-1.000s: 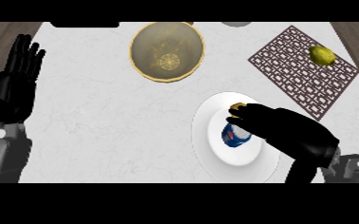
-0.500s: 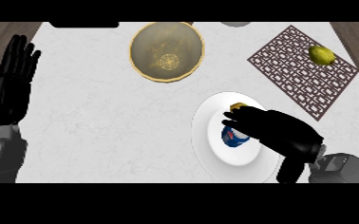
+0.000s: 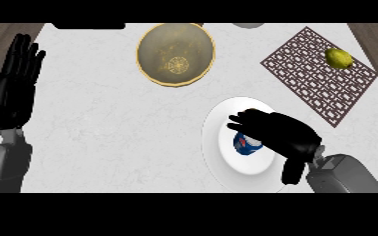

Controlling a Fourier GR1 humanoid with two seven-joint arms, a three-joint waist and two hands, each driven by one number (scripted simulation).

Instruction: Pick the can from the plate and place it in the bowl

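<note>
right hand [image 3: 284,135] above plate [image 3: 220,156] | can [image 3: 247,146] under palm — cannot tell if gripped

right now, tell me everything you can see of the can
The can is blue with white and a touch of red. It rests on the white plate, near its middle, and only its lower left part shows: the right hand lies over the rest. Its pose cannot be told. It is apart from the bowl.
</note>
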